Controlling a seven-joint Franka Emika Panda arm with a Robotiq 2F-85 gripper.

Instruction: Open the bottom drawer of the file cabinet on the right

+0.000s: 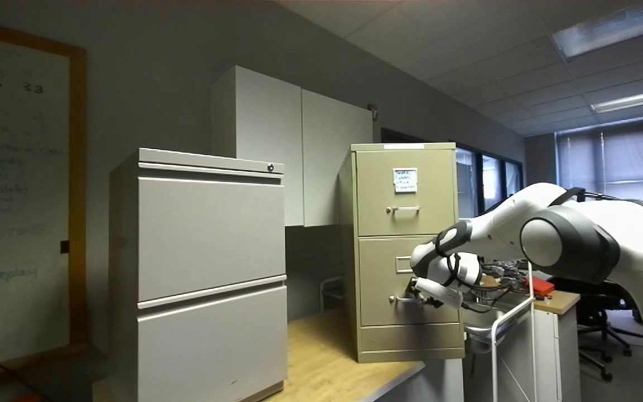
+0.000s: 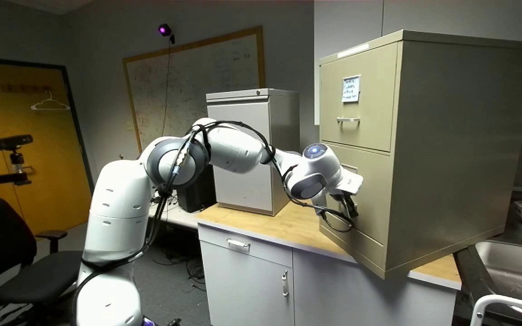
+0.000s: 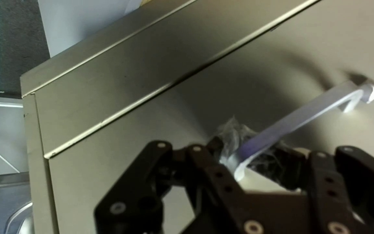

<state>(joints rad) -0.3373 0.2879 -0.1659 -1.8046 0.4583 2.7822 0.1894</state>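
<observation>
"Where the pale wood-topped table (image 1: 321,346) ends, the tall beige metal file cabinet (image 1: 383,245) overhangs its edge, lower drawer (image 1: 377,276) closed."

"And the room?"

"A wood-framed whiteboard (image 2: 202,81) hangs behind the wider grey metal cabinet (image 1: 212,240)."

"The black claw (image 3: 252,156)?"

"It straddles the lower silver handle (image 3: 297,120); whether it grips, I can't tell."

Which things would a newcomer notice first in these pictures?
Probably the white robot arm, stretched toward the tall beige cabinet in both exterior views. That cabinet stands on a wooden counter, one corner jutting past the edge. In the wrist view, the dark jaws flank one end of the handle on the lower drawer.
</observation>
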